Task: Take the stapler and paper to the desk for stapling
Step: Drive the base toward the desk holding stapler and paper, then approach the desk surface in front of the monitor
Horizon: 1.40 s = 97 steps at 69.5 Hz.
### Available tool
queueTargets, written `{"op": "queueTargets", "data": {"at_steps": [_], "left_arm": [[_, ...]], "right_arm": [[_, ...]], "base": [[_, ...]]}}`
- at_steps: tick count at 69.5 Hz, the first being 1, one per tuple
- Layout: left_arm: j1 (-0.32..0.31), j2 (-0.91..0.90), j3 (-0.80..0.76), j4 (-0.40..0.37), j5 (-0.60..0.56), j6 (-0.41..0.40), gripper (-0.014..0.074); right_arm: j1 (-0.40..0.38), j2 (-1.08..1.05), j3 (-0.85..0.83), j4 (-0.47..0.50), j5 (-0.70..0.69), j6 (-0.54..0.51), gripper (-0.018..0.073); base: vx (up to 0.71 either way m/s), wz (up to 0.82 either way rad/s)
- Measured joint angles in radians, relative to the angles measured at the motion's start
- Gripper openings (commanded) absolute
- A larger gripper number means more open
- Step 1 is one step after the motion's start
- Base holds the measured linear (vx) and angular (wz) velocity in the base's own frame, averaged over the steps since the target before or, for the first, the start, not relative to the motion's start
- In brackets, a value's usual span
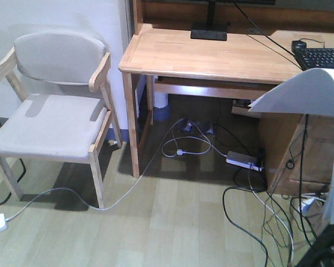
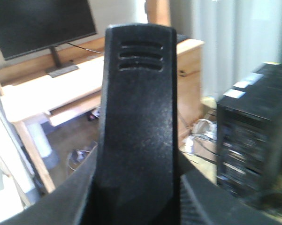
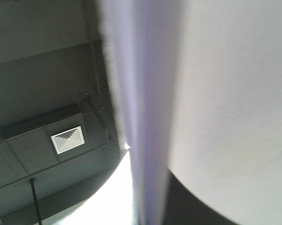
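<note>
The black stapler (image 2: 137, 108) fills the middle of the left wrist view, standing upright with three slots near its top. My left gripper (image 2: 136, 201) is shut on its lower part, a dark finger (image 2: 56, 201) on each side. The white paper (image 1: 305, 92) hangs curved in the air at the right of the front view, in front of the desk (image 1: 211, 55). In the right wrist view the paper (image 3: 225, 93) rises edge-on from my right gripper (image 3: 152, 213), which is shut on it; one dark finger (image 3: 192, 208) lies against the sheet. The desk (image 2: 47, 93) also shows behind the stapler.
A grey padded chair (image 1: 55, 122) stands left of the desk. On the desk are a monitor stand (image 1: 209, 32), keyboard (image 1: 325, 57) and mouse (image 1: 299, 44). Cables and a power strip (image 1: 242, 161) lie underneath. A black computer tower (image 2: 253, 136) stands at the right.
</note>
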Motion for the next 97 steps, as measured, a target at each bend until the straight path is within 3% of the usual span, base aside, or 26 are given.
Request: {"op": "queueTargets", "data": {"at_steps": [97], "left_arm": [[0.000, 0.000, 0.000, 0.000, 0.000, 0.000, -0.0006]], "right_arm": [[0.000, 0.000, 0.000, 0.000, 0.000, 0.000, -0.0006]], "base": [[0.33, -0.14]]}}
